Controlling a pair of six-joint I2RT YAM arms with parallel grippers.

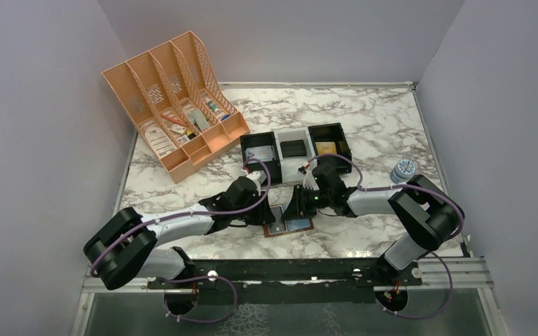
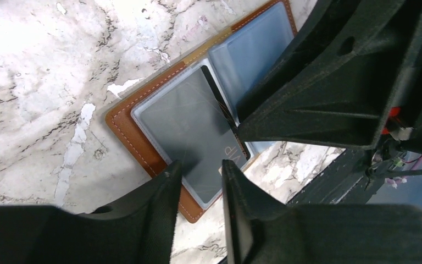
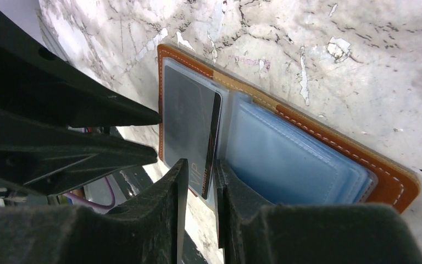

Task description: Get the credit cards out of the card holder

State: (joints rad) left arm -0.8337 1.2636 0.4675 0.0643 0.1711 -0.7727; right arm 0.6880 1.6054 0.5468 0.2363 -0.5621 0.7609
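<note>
The small brown leather card holder [image 3: 395, 184] lies spread open and flat on the white marble counter [image 1: 378, 126], near its front edge and between the two arms. Both grippers meet over it.

On one half of the card holder there is a stack of pale blue-grey plastic pockets [image 3: 291, 159]. On the other half, a dark grey flat plastic credit card [image 2: 192, 126] shows in a clear pocket. One of its long edges, near the fold, is marked "VIP".

The right gripper [image 3: 201, 165] stands over this marked edge. Its fingers are only a narrow gap apart and the card edge is in that gap. I cannot tell if the pads really press on the card.

The left gripper [image 2: 200, 168] is at the outer edge of the same half. Its fingers are released, with a clear gap between them, and the pocket with the card shows through this gap.

Further back on the counter stand a row of black-and-white plastic trays [image 1: 294, 133] and a peach plastic file organiser [image 1: 175, 105]. On the right side there is a small round blue-grey object [image 1: 403, 170], too small to identify.
</note>
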